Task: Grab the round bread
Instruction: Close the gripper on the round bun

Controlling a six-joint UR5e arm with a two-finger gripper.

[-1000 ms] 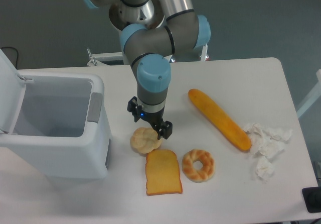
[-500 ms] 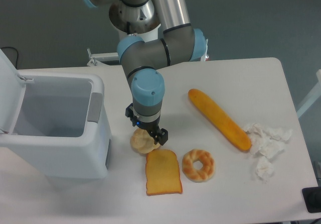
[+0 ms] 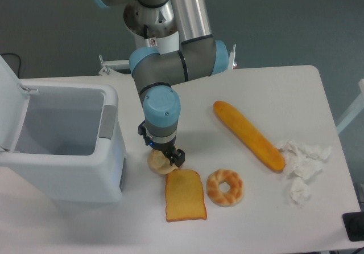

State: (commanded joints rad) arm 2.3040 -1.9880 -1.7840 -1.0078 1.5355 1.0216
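the tabletop (image 3: 273, 89) is a plain white slab with rounded corners, and behind it the room drops away to a dull grey-blue floor (image 3: 284, 20). at the left stands a white bin (image 3: 85, 174) with its lid (image 3: 8, 103) tipped up and its pale inside showing. the grey and light blue arm (image 3: 162, 74) comes down from the top of the view and bends over the middle of the tabletop, its wrist pointing straight down. the gripper (image 3: 164, 158) hangs just above the round bread (image 3: 154, 163), a pale cream bun lying on the tabletop just beside the bin's right wall and touching, or all but touching, the top edge of the orange toast slice (image 3: 185, 195). only the left and lower part of the bun shows past the black fingers (image 3: 177, 157); they are open and still just above it. to the right of the toast lies a golden twisted ring (image 3: 225, 187) with a hole in it. further right a long orange baguette (image 3: 248, 135) lies slanted across the tabletop, its lower end near a heap of crumpled white paper (image 3: 301, 166) by the right edge.
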